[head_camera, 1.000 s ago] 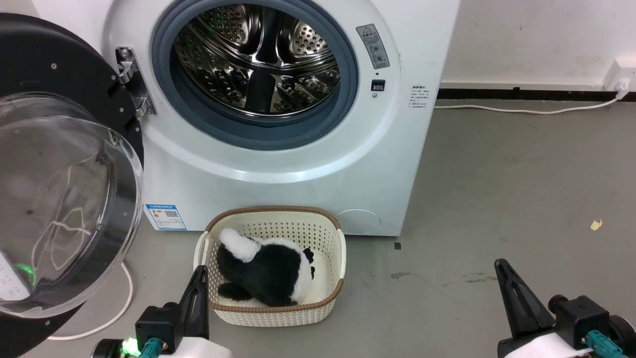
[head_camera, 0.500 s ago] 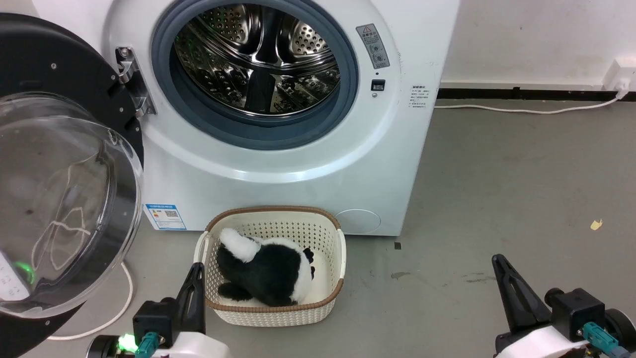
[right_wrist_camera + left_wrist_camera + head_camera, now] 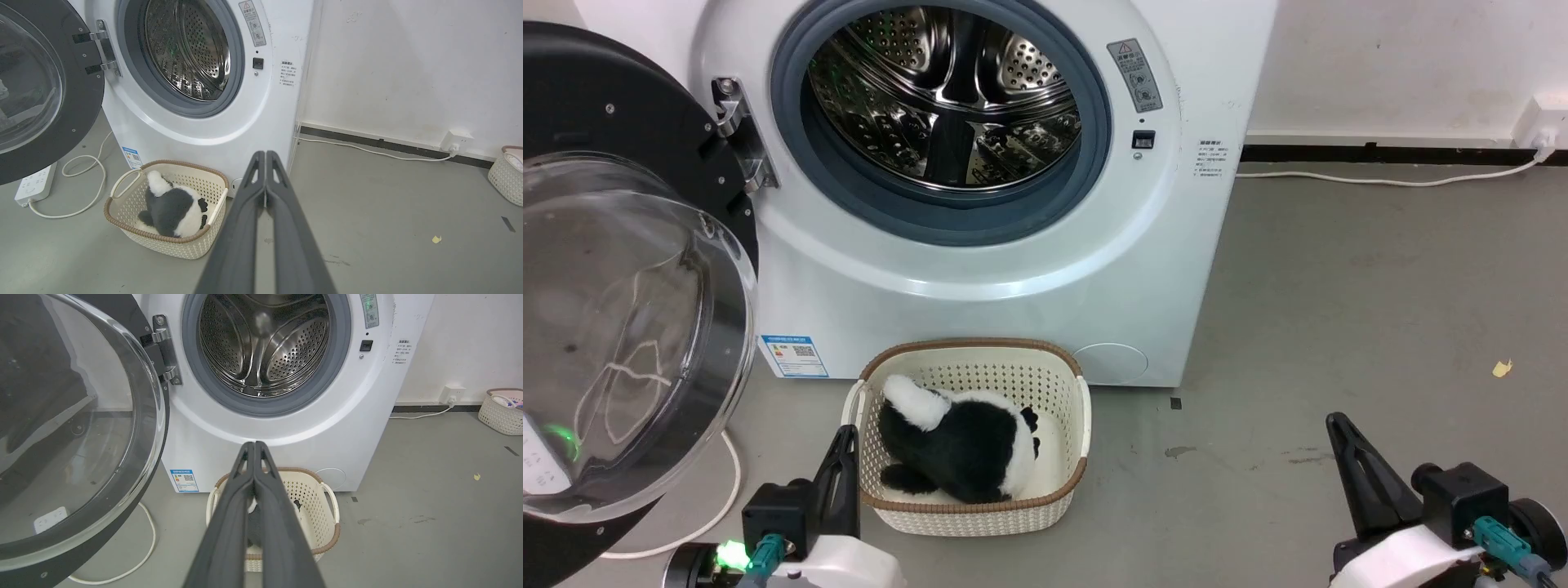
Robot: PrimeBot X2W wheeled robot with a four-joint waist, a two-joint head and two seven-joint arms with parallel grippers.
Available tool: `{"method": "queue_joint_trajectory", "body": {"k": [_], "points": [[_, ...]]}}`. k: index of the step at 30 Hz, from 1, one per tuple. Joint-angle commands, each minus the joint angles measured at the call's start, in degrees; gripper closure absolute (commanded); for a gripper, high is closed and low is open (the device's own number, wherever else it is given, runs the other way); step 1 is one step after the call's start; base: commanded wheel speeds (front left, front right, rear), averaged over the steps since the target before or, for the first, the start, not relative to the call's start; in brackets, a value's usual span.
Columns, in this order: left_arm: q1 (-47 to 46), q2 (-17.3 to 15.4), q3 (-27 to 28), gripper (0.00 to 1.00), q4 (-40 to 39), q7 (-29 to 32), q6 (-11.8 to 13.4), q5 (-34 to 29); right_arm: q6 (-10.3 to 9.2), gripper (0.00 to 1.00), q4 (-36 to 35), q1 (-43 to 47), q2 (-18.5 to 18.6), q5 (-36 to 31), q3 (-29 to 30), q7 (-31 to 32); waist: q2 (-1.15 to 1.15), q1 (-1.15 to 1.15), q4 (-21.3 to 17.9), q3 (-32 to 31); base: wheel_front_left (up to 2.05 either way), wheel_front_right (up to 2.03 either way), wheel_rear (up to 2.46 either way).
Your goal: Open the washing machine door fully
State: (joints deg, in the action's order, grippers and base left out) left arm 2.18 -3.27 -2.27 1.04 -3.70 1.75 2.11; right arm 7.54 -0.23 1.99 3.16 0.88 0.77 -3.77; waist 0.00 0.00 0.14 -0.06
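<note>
The white washing machine fills the upper head view, its steel drum exposed inside the grey gasket. The washing machine door stands swung wide to the left on its metal hinge, glass bowl bulging toward me; it also appears as the door in the left wrist view and the door in the right wrist view. My left gripper sits low beside the basket, fingers pressed together, holding nothing. My right gripper hovers over bare floor at lower right, also shut and empty.
A cream woven basket holding a black-and-white plush toy sits on the floor before the machine. A white cable loops under the door, from a power strip. Another basket stands by the far right wall.
Both grippers have shifted a little left in the head view. The door and basket have not moved.
</note>
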Motion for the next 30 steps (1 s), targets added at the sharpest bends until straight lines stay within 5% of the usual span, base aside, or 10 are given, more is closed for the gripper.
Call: {"method": "queue_joint_trajectory", "body": {"k": [1,30], "points": [[-0.9,0.0,0.4,1.00,-0.3,0.2,-0.4,-0.3,-0.04,1.00,0.1,-0.7,-0.2,-0.4,-0.1,0.3,0.00,0.00,0.0,0.0,0.00,0.00,0.00],[-2.2,0.4,2.3,1.00,-1.0,3.7,-1.8,-2.1,-0.05,1.00,0.2,-2.0,-0.3,-0.9,-0.8,3.8,0.00,0.00,-0.1,0.1,0.00,0.00,0.00]]}}
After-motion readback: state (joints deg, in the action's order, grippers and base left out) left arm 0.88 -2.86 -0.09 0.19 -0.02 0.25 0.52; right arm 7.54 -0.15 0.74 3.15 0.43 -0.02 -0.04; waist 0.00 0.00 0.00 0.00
